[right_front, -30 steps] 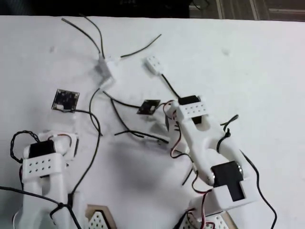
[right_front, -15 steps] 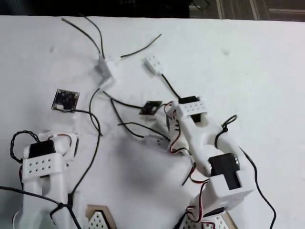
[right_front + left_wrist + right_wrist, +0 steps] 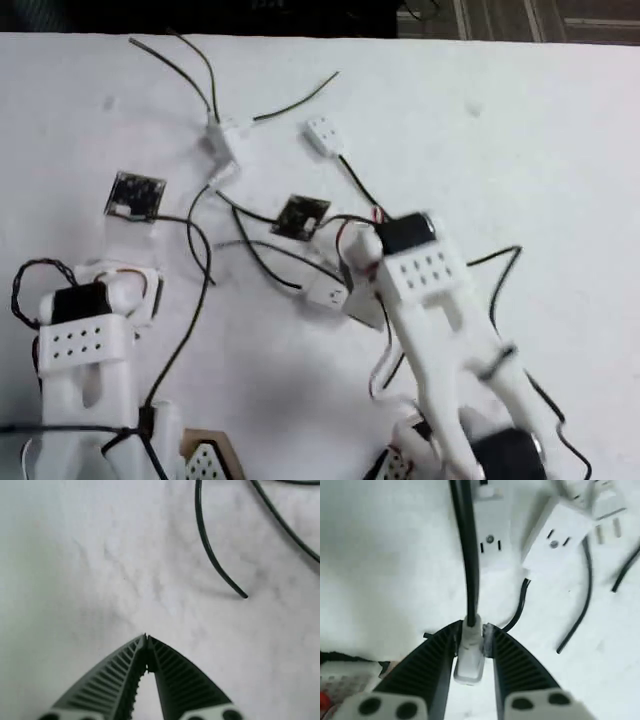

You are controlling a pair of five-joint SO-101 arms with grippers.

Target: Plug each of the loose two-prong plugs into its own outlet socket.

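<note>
White plastic forms the small plug (image 3: 469,657) that the right gripper (image 3: 470,630) has pinched between its two ribbed black fingers, which press on either side of it. A thick black cable (image 3: 468,555) runs out of the plug's end, away from the wrist.

Past the fingertips lies a white rectangular outlet block (image 3: 492,530), with its pair of slots and round hole facing up and the cable crossing one edge of it. Just beside it, tilted, is a white square outlet block (image 3: 554,542). Its two slots also show, and a black lead leaves one corner. Near that block lies a loose white two-prong plug (image 3: 606,507), its prongs flat on the white table (image 3: 380,555).

In the high view the held plug sits near the table's middle at the tip of the right arm (image 3: 430,290), close to a small black square plate (image 3: 300,216). A second black square plate (image 3: 135,195) lies well apart from the first, ahead of the left arm (image 3: 85,350).

The left gripper (image 3: 146,645) has its fingers closed, meeting tip to tip above the white tabletop. A thin black wire (image 3: 210,555) ends loose a little way ahead of them.
</note>
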